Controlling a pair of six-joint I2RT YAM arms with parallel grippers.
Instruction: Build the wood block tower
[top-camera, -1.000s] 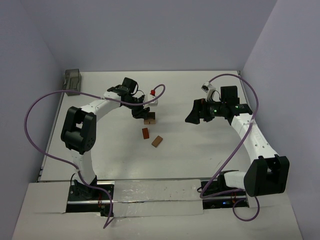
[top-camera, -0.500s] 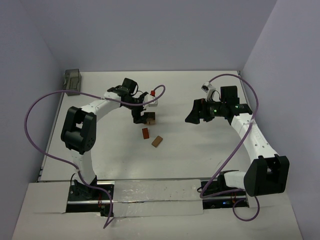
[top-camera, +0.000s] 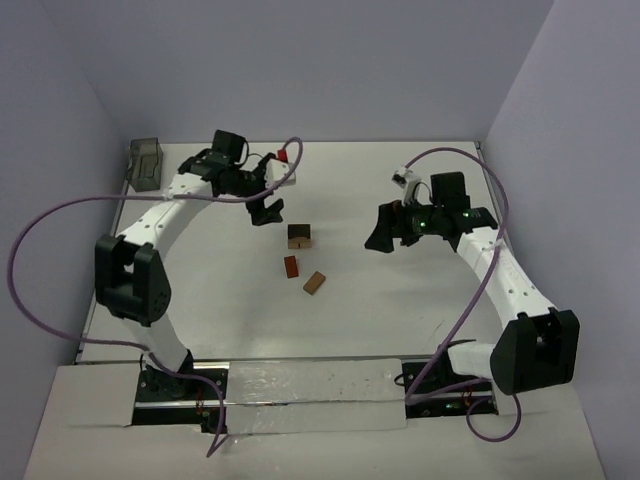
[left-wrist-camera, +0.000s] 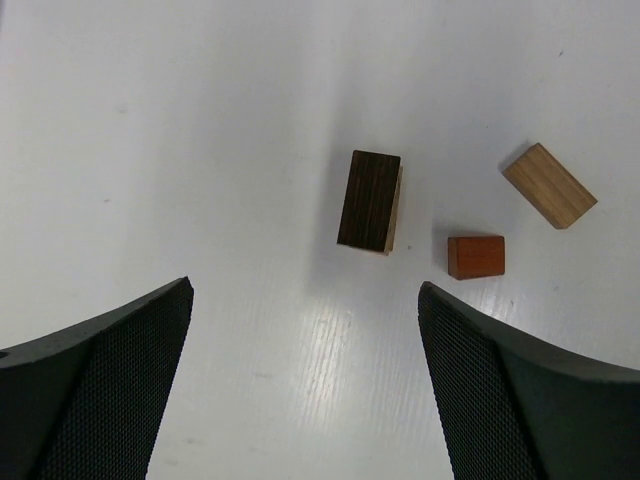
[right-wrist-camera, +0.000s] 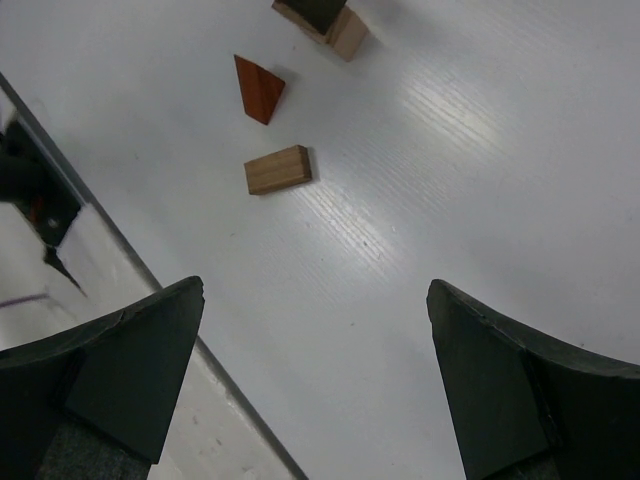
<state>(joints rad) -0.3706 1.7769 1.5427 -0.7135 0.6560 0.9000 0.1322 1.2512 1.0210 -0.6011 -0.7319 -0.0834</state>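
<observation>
Three lots of wood on the table (top-camera: 200, 290), logged from my side outward.

1. Tan block (top-camera: 315, 283): nearest the arm bases, lying flat and skewed, on its own.
2. Wedge (top-camera: 291, 266): reddish-brown, just beyond the tan block and a little left. It is close to the tan block, and I see a gap between them.
3. Stack (top-camera: 299, 237): beyond the wedge and apart from it, two pieces high. A dark block (left-wrist-camera: 369, 200) lies on a base block (left-wrist-camera: 397, 215), whose light edge shows along one side. The two look roughly squared up in the left wrist view.

Left gripper (top-camera: 268, 211): beyond the stack and to its left, near it but off it. The jaws are spread wide with only bare table between them. In its own camera all three lots lie ahead of the fingertips, none between them.

Right gripper (top-camera: 377, 238): level with the stack and well apart to its right. The jaws are spread wide and hold nothing. Its camera shows the wedge and tan block out ahead, with the stack cut by the top edge.

Grey container (top-camera: 147, 160): far left corner, well away from the blocks.
</observation>
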